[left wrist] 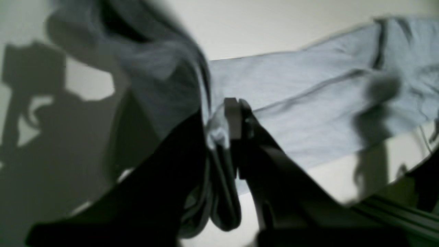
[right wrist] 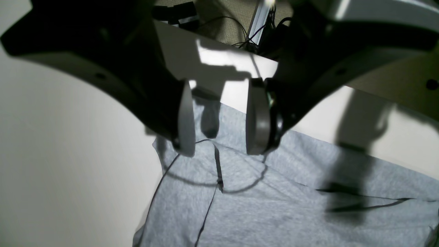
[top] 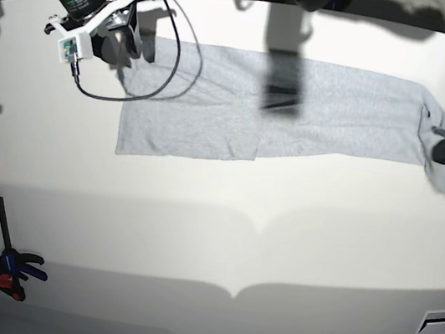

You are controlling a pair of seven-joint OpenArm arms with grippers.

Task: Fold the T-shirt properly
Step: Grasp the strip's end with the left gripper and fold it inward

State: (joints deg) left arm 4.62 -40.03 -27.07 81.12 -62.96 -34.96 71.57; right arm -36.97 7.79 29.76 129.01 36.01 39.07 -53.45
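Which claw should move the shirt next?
Probably the left claw. It is already shut on a bunch of the T-shirt at that end. The right claw hangs open above the other end, holding nothing.

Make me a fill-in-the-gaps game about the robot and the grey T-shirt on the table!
1. The left gripper is ____ on a bunch of the T-shirt cloth.
2. The right gripper hangs over the shirt with its jaws ____.
3. The T-shirt is lying on a ____ table.
4. In the base view, the clamps at the table's edge are on the ____ side of the picture.

Missing words: shut; open; white; left
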